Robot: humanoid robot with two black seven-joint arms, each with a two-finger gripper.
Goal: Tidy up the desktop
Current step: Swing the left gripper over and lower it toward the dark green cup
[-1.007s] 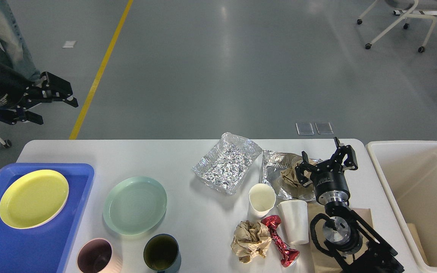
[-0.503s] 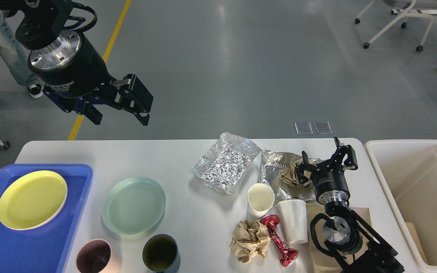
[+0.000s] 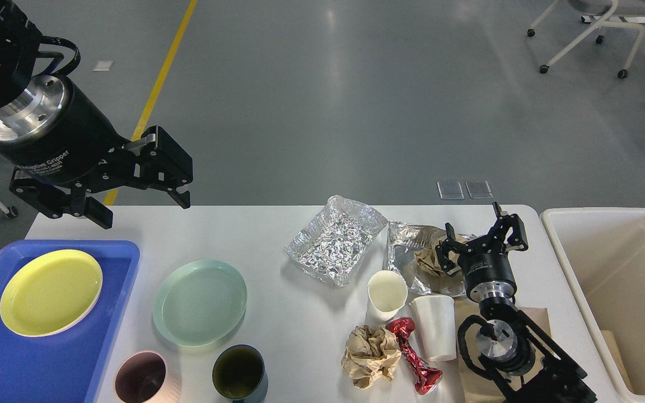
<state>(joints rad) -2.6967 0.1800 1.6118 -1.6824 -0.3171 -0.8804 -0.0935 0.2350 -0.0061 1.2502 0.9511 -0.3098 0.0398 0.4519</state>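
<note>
The desktop (image 3: 300,330) fills the lower part of the head view, with a blue tray (image 3: 31,364) at its left end and a cream bin (image 3: 625,280) just past its right end. A yellow plate (image 3: 51,292) is seen lying in the tray. Beside the tray, a green plate (image 3: 200,302) rests on the bare top, and two cups, one pink (image 3: 142,378) and one dark (image 3: 238,372), stand at the near edge.

The left gripper (image 3: 140,210) is held above the far left corner, over the table edge, its jaws spread wide and nothing between them. Below it no object is found on the table.

The right gripper (image 3: 482,235) is placed low at the right end, jaws wide, over a flattened foil sheet (image 3: 406,252) on which a brown paper wad (image 3: 429,260) lies; whether the wad is touched cannot be told. A foil tray (image 3: 336,240) lies just left of the sheet. Nearer the right arm, one white paper cup stands and another lies on its side close by it, with a red wrapper (image 3: 412,355) and a crumpled brown paper (image 3: 370,355) before them.
</note>
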